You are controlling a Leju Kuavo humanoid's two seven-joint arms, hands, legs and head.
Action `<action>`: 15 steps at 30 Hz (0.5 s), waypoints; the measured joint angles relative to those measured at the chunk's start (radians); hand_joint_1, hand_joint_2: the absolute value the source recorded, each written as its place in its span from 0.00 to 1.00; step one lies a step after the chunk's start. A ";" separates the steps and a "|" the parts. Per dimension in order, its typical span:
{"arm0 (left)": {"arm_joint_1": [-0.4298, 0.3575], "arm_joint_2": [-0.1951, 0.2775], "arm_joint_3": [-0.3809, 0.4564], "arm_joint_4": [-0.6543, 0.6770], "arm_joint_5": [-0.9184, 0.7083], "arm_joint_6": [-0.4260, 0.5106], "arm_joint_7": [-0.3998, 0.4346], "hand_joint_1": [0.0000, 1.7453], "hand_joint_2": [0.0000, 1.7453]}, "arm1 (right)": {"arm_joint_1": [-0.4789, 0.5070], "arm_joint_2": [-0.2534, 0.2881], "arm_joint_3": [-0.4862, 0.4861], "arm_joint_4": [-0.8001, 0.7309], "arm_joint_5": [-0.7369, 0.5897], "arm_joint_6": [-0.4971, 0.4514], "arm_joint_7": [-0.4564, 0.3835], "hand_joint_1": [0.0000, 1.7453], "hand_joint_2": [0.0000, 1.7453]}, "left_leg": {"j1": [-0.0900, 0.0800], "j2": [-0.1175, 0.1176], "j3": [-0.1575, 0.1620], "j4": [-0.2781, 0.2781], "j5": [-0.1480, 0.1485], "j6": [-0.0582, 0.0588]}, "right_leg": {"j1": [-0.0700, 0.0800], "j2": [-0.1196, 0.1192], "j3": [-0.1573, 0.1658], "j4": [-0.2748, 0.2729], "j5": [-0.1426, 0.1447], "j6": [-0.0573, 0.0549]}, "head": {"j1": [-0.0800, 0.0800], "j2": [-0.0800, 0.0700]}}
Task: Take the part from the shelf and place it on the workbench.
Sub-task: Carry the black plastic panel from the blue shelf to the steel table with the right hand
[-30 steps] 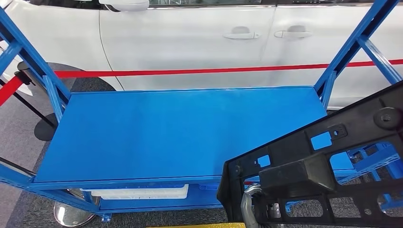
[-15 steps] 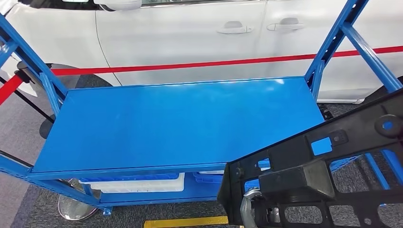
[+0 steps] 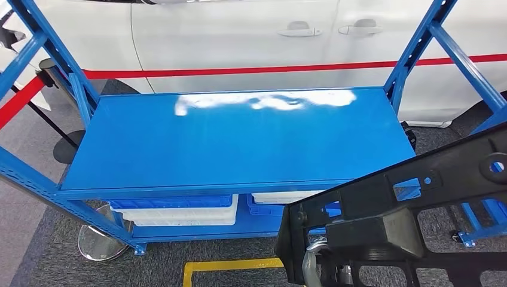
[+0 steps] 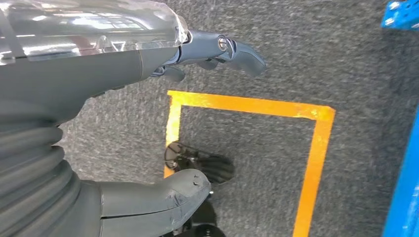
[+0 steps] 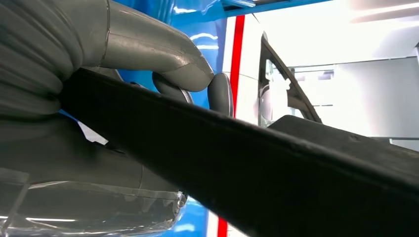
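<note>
Part (image 3: 412, 221): large black plastic frame with cut-out openings, held low at the right of the head view, tilted so its far end rises toward the right edge. It hangs in the air in front of the blue rack, clear of the top deck. Right hand (image 5: 99, 98) grips it; in the right wrist view the thick grey thumb (image 5: 158, 54) lies over the part's upper edge (image 5: 276, 168) and dark fingers (image 5: 220, 94) curl behind it. In the head view a silver bit of the right arm (image 3: 312, 263) shows under the frame.

Left hand (image 4: 104, 118) hangs over dark grey carpet (image 4: 306, 54); thumb (image 4: 163, 197) and fingers (image 4: 232, 49) are spread apart, holding nothing. Below it, a yellow tape outline (image 4: 316, 148) on the floor.

Worktop (image 3: 239, 137): flat blue steel deck between slanted blue uprights (image 3: 430, 36), bare, with a white glare patch along the far edge. Under it, a lower level carrying blue and white bins (image 3: 179, 209). Behind the rack, a red barrier belt (image 3: 239, 70) stretches across in front of a white car (image 3: 239, 30). A round chrome stand base (image 3: 98, 242) sits on the carpet near the rack's front left leg
</note>
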 joint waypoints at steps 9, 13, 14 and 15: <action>0.004 0.001 0.003 -0.002 0.000 -0.001 0.001 0.00 1.00 | -0.003 0.001 0.000 0.000 0.000 0.000 -0.001 1.00 1.00 | 0.006 -0.005 -0.067 0.076 -0.029 -0.053 | 0.005 -0.003 0.136 -0.250 0.033 -0.055 | -0.003 0.000; 0.005 0.004 0.003 -0.004 -0.001 -0.005 0.001 0.00 1.00 | -0.003 0.001 0.000 0.000 0.000 -0.003 0.004 1.00 1.00 | 0.007 -0.005 -0.109 0.291 -0.171 -0.055 | 0.018 -0.007 0.080 -0.246 0.076 -0.069 | -0.010 0.000; 0.005 0.005 0.003 -0.004 -0.002 -0.007 0.001 0.00 1.00 | -0.002 0.001 0.000 0.000 0.000 -0.005 0.006 1.00 1.00 | 0.007 -0.005 -0.094 0.300 -0.154 -0.052 | 0.022 -0.007 0.065 -0.244 0.086 -0.069 | -0.010 0.000; 0.005 0.005 0.003 -0.005 -0.003 -0.008 0.001 0.00 1.00 | -0.002 0.001 0.001 0.000 0.000 -0.007 0.007 1.00 1.00 | 0.005 -0.005 -0.059 0.271 -0.123 -0.047 | 0.025 -0.007 0.050 -0.240 0.095 -0.069 | -0.010 0.000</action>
